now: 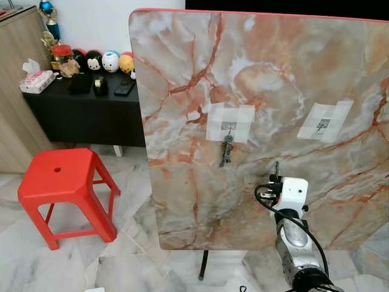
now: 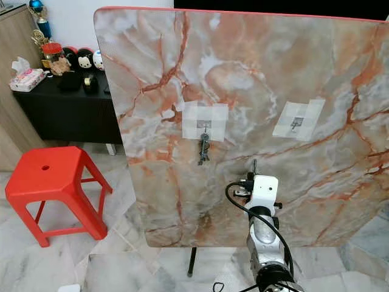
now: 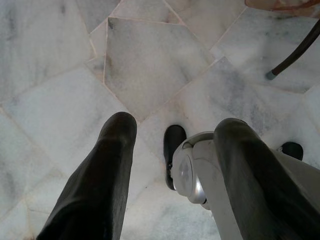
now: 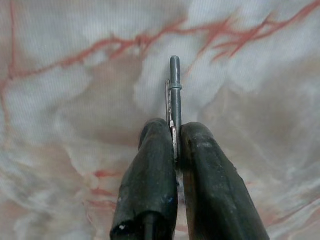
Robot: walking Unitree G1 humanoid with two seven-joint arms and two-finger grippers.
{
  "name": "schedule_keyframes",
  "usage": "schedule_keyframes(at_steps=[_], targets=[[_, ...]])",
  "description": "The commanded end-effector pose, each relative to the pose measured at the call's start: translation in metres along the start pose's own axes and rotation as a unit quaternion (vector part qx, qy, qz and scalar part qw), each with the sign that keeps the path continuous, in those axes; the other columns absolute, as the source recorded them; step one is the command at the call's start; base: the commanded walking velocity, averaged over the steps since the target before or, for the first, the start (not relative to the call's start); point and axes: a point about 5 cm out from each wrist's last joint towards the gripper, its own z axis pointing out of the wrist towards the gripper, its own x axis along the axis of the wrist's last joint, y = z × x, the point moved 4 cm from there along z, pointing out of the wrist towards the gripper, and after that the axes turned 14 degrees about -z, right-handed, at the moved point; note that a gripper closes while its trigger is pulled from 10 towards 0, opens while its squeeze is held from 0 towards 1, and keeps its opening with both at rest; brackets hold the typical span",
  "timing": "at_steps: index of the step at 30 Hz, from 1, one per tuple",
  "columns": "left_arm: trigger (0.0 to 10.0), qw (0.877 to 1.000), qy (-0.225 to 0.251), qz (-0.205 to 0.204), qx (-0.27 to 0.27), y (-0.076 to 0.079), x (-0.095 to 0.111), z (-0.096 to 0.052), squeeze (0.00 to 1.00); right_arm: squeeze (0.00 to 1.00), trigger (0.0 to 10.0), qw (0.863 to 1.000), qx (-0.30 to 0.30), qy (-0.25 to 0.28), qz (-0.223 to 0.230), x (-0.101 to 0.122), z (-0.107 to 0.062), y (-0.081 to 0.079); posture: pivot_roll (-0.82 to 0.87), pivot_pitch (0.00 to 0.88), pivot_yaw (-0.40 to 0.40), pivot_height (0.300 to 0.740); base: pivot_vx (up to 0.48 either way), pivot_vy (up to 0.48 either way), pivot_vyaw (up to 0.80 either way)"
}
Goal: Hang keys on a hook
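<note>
The right gripper was squeezed tight on a key that stuck straight up, and the free hook sat up and to the right on the marble board, while the left gripper hung open.

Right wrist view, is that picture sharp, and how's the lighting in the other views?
Right wrist view: the key pinched in the right gripper is sharp, the marble board behind it soft and hazy. Both eye views: evenly lit, no blur, no glare on the board, with keys on the left hook crisp. Left wrist view: dimmer, the left gripper dark against the pale floor.
</note>
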Motion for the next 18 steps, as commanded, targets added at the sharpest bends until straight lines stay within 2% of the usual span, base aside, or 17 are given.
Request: schedule_keyframes(at_steps=[1, 12, 18], targets=[[10.0, 1.000, -0.004, 0.002, -0.002, 0.002, -0.001, 0.000, 0.00, 0.00, 10.0, 1.000, 0.001, -0.008, -0.009, 0.001, 0.004, 0.003, 0.02, 0.000, -0.068, 0.740, 0.000, 0.000, 0.00], [10.0, 1.000, -0.005, 0.001, -0.003, 0.003, -0.002, 0.000, 0.00, 0.00, 10.0, 0.998, -0.008, -0.057, 0.001, -0.016, 0.005, 0.016, 0.02, 0.000, -0.070, 0.740, 0.000, 0.000, 0.00], [10.0, 1.000, -0.009, 0.004, -0.003, 0.004, -0.005, 0.000, 0.00, 0.00, 10.0, 0.998, -0.005, -0.068, 0.000, -0.019, 0.005, 0.015, 0.02, 0.000, -0.068, 0.740, 0.000, 0.000, 0.00]])
